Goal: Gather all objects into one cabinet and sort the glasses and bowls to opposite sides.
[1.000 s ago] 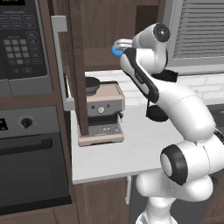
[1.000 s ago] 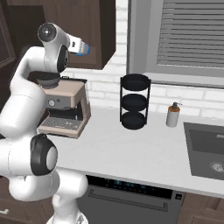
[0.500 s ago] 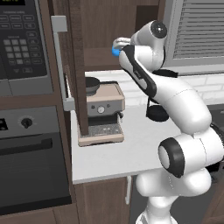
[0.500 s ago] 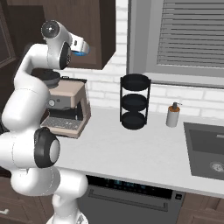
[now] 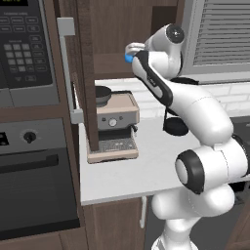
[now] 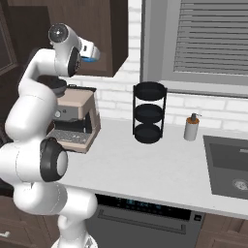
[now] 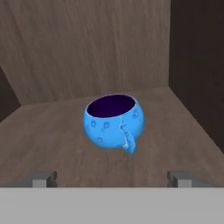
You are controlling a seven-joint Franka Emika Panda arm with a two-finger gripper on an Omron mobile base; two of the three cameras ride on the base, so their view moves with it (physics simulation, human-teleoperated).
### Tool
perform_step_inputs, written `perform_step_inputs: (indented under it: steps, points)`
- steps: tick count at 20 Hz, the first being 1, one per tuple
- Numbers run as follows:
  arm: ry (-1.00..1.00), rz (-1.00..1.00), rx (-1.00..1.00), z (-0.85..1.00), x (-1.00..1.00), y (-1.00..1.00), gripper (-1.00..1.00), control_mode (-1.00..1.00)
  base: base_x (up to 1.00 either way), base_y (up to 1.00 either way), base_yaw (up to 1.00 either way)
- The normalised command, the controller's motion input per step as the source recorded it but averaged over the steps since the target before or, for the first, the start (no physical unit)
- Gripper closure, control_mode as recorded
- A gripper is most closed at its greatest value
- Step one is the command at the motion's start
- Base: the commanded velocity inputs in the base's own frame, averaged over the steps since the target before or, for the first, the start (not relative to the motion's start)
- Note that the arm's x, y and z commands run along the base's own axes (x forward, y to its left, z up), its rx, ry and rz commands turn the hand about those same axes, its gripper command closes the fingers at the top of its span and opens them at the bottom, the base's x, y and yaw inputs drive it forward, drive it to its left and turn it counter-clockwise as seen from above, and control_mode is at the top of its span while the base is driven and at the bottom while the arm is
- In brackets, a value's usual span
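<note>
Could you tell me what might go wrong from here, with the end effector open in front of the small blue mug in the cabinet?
The blue mug stands free on the cabinet floor, ahead of the open end effector; a push forward could shove it rather than grip it. Its small handle faces the fingers and may catch one. The cabinet's side wall is near, so a swing that way could hit it.

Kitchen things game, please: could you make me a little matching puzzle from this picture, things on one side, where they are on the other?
Things:
1. small blue mug
2. coffee machine
3. soap bottle
4. black tiered rack

Places:
A. beside the sink
B. on the cabinet shelf
C. under the wall cabinet
D. mid-counter, before the white tiles

Pairs: 1-B, 2-C, 3-A, 4-D
</note>
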Motion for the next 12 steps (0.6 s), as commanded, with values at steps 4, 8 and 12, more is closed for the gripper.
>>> perform_step_inputs:
  steps: [4,8,12]
  points:
    - [0.0,0.0,0.0,-0.04,0.24,0.0,-1.0,-1.0,0.0,0.0,0.0]
    - [0.0,0.0,0.0,-0.01,0.33,0.0,-1.0,-1.0,0.0,0.0,0.0]
    - [0.04,0.0,0.0,-0.04,0.29,0.0,-1.0,-1.0,0.0,0.0,0.0]
